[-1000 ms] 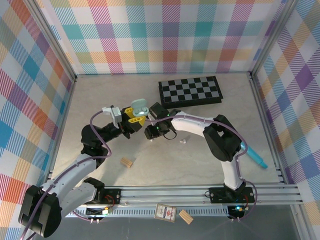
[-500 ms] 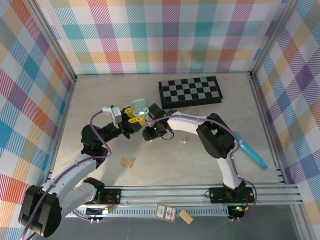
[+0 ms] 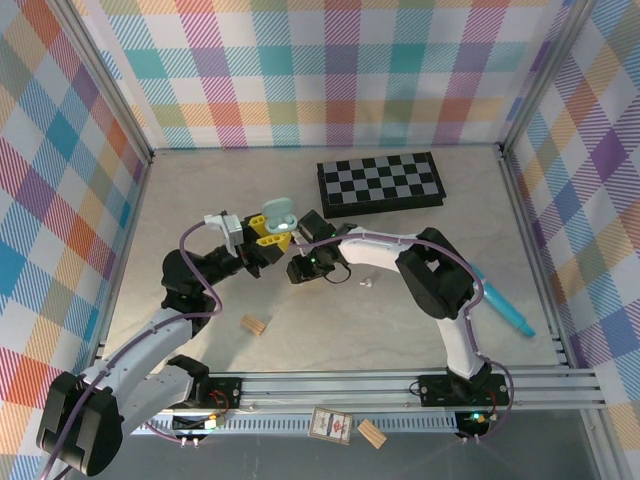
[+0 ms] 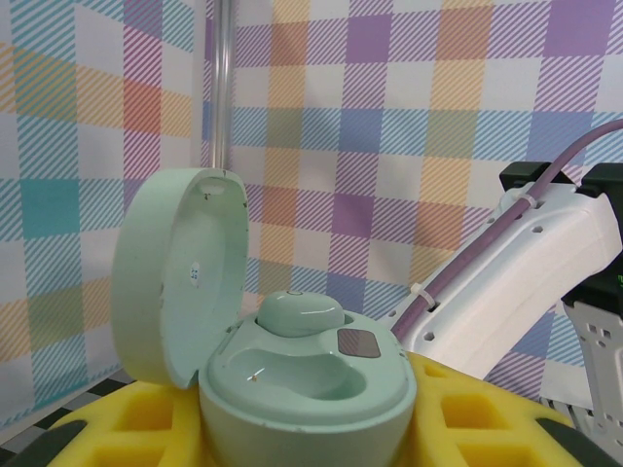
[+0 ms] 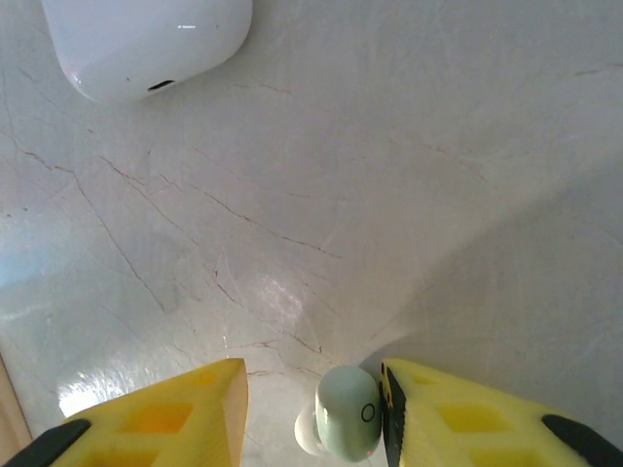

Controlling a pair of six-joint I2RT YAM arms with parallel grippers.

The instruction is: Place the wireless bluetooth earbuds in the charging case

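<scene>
My left gripper (image 3: 266, 238) is shut on a pale green charging case (image 4: 307, 389) and holds it above the table with its lid (image 4: 180, 272) swung open. One pale green earbud (image 4: 300, 313) sits in the far socket, and the near socket is bare. The case (image 3: 278, 213) also shows from above. My right gripper (image 3: 300, 268) is down at the table, its yellow fingers (image 5: 458, 418) either side of a second pale green earbud (image 5: 346, 423). That earbud touches the right finger, and a gap separates it from the left finger. A tiny white earbud (image 3: 367, 283) lies just left of it.
A white rounded case (image 5: 146, 39) lies on the table ahead of my right gripper. A folded chessboard (image 3: 380, 182) sits at the back, a blue pen-like tool (image 3: 500, 305) at the right, and a tan wooden block (image 3: 256, 324) near the left arm.
The right gripper's fingers have narrowed around the green earbud and the right arm's elbow has shifted slightly. The left arm and the case have stayed still.
</scene>
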